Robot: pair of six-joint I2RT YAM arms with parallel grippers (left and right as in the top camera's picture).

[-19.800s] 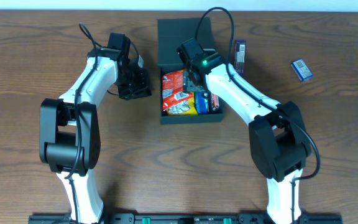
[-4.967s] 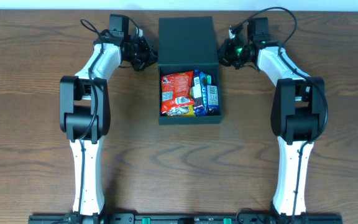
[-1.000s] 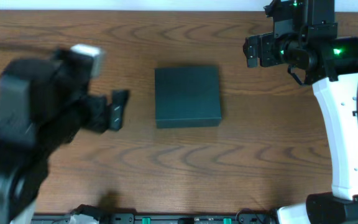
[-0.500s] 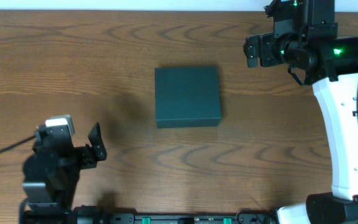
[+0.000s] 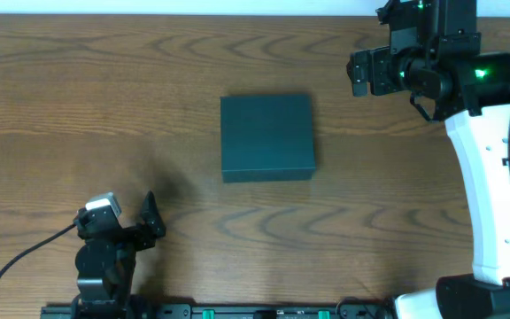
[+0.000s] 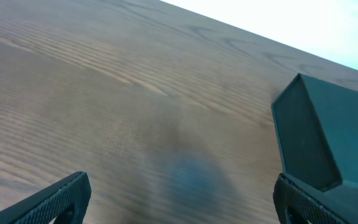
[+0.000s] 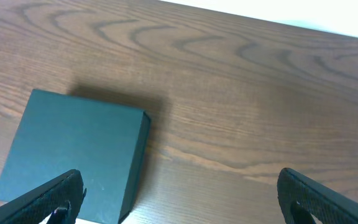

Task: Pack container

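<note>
The container (image 5: 266, 137) is a dark teal box with its lid shut, lying flat at the middle of the wooden table. My left gripper (image 5: 149, 226) is low at the front left corner, far from the box, open and holding nothing. In the left wrist view its fingers (image 6: 64, 198) stand wide apart, with the container (image 6: 334, 143) off to the right. My right gripper (image 5: 359, 73) hovers high at the back right, open and empty. In the right wrist view the container (image 7: 73, 152) lies below and to the left of the spread fingertips (image 7: 58, 198).
The table's far edge (image 5: 237, 15) meets a white surface. A black mounting rail (image 5: 264, 311) runs along the front edge. A black cable (image 5: 25, 252) loops from the left arm at the front left.
My left arm has swung up and over to the front left corner of the table. The right arm has risen to the back right, and the shut container has not moved.
</note>
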